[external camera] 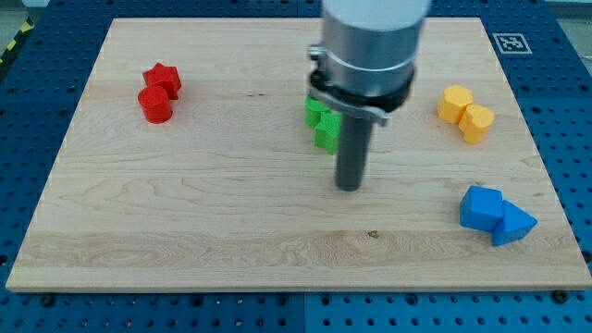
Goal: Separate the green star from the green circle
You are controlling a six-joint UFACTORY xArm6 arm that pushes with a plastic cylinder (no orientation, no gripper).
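Two green blocks sit touching near the board's middle, partly hidden behind my rod. The green block nearer the view's top (317, 112) and the green block below it (326, 135) cannot be told apart as star and circle. My tip (349, 188) rests on the board just below and to the right of the lower green block, a short gap away.
A red star (164, 78) and red circle (155, 104) touch at the view's upper left. Two yellow blocks (465, 113) sit at the upper right. Two blue blocks (494, 215) lie at the lower right. The wooden board (185, 231) sits on a blue pegboard.
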